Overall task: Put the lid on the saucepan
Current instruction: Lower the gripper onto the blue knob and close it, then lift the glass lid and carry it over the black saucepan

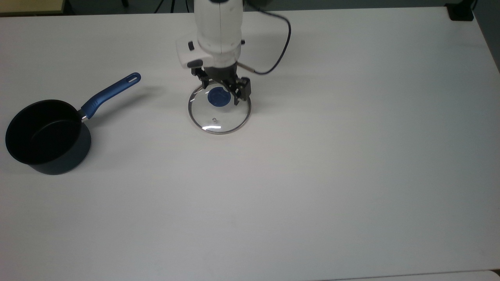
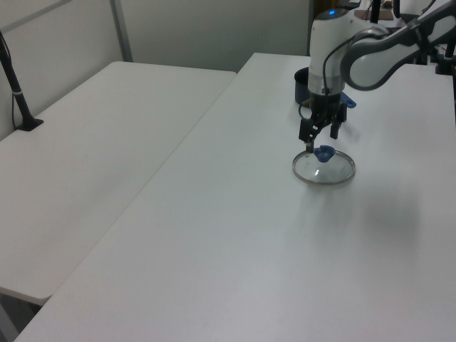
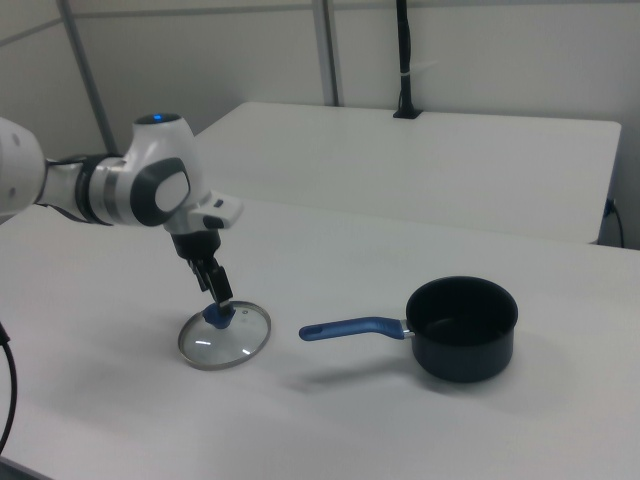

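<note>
The gripper [image 1: 221,92] hangs with fingers apart astride the lid [image 1: 219,107]'s blue knob [image 1: 218,96], toward the table [image 1: 351,156]'s far edge. Lower squarely; clamp the knob centrally; lift level before carrying to the saucepan [image 1: 46,136].

The worktop [image 1: 351,175] is plain white, without any pattern. The saucepan [image 1: 47,136] at the top view's left is black inside and dark blue-grey outside, and its handle [image 1: 109,93] is blue. The lid [image 1: 219,113] is clear glass with a thin silver metal rim and a blue knob [image 1: 218,97]. The arm [image 1: 218,27] is white with grey parts, its fingers [image 1: 239,90] are black, and a dark cable [image 1: 281,47] hangs beside it.
</note>
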You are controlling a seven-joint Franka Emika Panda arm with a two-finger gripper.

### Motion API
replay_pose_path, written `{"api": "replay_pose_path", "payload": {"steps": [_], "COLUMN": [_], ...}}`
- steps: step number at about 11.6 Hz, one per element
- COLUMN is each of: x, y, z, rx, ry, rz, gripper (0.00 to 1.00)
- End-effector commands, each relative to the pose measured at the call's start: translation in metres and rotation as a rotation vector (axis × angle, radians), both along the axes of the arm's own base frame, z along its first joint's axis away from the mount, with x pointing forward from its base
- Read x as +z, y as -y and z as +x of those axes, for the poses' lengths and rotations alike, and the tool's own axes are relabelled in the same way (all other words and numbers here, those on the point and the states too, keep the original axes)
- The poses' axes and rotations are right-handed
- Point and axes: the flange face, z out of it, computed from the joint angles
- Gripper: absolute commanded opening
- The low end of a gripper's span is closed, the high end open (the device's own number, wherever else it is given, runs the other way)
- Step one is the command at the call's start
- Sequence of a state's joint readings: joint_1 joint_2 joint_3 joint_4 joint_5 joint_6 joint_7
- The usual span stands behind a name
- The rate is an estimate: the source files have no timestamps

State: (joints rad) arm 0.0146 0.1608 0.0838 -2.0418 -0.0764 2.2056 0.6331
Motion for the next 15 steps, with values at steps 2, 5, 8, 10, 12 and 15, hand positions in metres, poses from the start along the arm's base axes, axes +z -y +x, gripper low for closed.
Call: {"api": "replay_pose_path", "payload": {"steps": [2, 5, 8, 10, 12, 15], "x": [-0.036, -0.039, 0.020, 0.078, 0.135, 0.169], "y": [0.002, 0.004, 0.026, 0.052, 0.110, 0.210], "z": [0.002, 0.004, 0.021, 0.041, 0.059, 0.078], "rx": [-0.116, -0.122, -0.067, -0.064, -0.141, -0.285], "ry": [-0.027, -0.027, -0.009, 0.023, 0.126, 0.238], "rz": [-0.013, -0.013, -0.004, 0.052, 0.071, 0.073], "gripper": [1.00, 0.52, 0.18, 0.18, 0.18, 0.18]}}
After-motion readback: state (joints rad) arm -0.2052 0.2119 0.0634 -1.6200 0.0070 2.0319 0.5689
